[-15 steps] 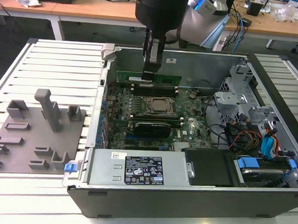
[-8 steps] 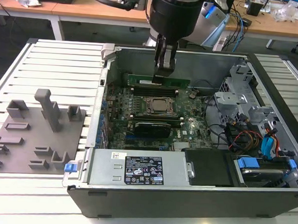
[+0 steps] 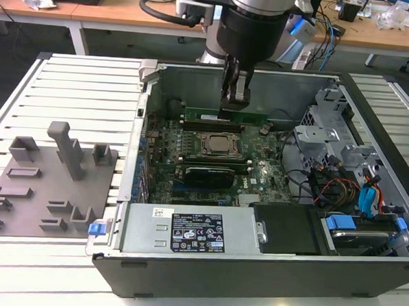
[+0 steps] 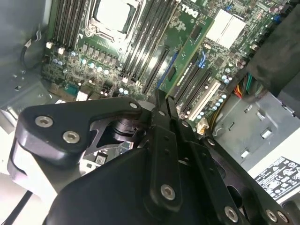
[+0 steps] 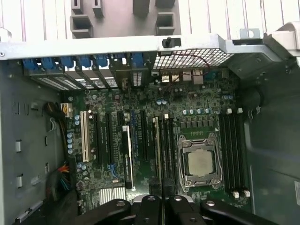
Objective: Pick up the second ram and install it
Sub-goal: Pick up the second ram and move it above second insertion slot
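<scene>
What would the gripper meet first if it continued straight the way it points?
Probably the black memory slots beside the CPU socket, via the second ram the gripper holds; depth unclear.

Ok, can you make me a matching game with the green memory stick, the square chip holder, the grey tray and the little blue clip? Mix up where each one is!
Things:
1. second ram
2. CPU socket
3. grey tray
4. blue clip

Places:
A. outside the case, on the slatted table
B. gripped by the gripper
C. at the case's corner, beside the tray
D. flat on the motherboard, with a metal frame

Pairs: 1-B, 2-D, 3-A, 4-C
</scene>
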Tool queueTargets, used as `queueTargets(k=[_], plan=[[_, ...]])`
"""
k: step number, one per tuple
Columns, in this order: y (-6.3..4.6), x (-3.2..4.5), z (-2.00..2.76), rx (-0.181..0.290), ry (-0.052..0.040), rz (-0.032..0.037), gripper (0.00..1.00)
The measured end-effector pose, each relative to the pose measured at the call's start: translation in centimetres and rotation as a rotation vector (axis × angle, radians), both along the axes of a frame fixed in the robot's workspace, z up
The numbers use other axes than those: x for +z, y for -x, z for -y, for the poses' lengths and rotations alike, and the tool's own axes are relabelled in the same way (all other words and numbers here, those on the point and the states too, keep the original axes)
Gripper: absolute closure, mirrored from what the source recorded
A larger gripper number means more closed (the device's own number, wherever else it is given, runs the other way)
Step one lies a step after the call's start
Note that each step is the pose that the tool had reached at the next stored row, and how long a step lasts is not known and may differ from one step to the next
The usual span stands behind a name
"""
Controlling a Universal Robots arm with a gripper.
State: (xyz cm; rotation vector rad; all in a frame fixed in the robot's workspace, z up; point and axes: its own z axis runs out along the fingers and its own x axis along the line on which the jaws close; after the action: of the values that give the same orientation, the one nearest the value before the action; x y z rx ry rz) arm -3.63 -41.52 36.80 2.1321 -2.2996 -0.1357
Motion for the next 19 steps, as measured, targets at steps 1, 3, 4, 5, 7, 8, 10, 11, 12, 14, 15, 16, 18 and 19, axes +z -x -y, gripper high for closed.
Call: queueTargets(k=[1, 3, 4, 5, 7, 8, 10, 11, 12, 14, 15, 16, 18, 19], plan=[[0.0, -0.15, 0.00, 0.000, -0.0001, 0.0000, 0.87], [-0.1, -0.53, 0.00, 0.000, 0.0000, 0.0000, 0.87], [-0.2, -0.64, 0.00, 0.000, 0.0001, 0.0000, 0.87], [-0.3, -0.84, 0.00, 0.000, 0.0000, 0.0000, 0.87], [-0.7, -1.46, 0.00, 0.000, 0.0000, -0.0002, 0.87], [-0.8, -1.69, 0.00, 0.000, 0.0000, -0.0001, 0.87], [-1.1, -2.16, 0.00, 0.000, 0.0001, -0.0003, 0.87], [-1.2, -2.34, 0.00, 0.000, 0.0000, -0.0003, 0.87], [-1.4, -2.60, 0.00, 0.000, 0.0000, -0.0003, 0.87], [-1.7, -2.85, 0.00, 0.000, 0.0002, -0.0003, 0.87], [-1.7, -2.85, 0.00, 0.000, 0.0002, -0.0004, 0.87], [-1.7, -2.86, 0.00, 0.000, 0.0001, -0.0003, 0.87], [-1.7, -2.86, 0.00, 0.000, 0.0000, -0.0003, 0.87], [-1.7, -2.87, 0.00, 0.000, 0.0000, -0.0003, 0.87]])
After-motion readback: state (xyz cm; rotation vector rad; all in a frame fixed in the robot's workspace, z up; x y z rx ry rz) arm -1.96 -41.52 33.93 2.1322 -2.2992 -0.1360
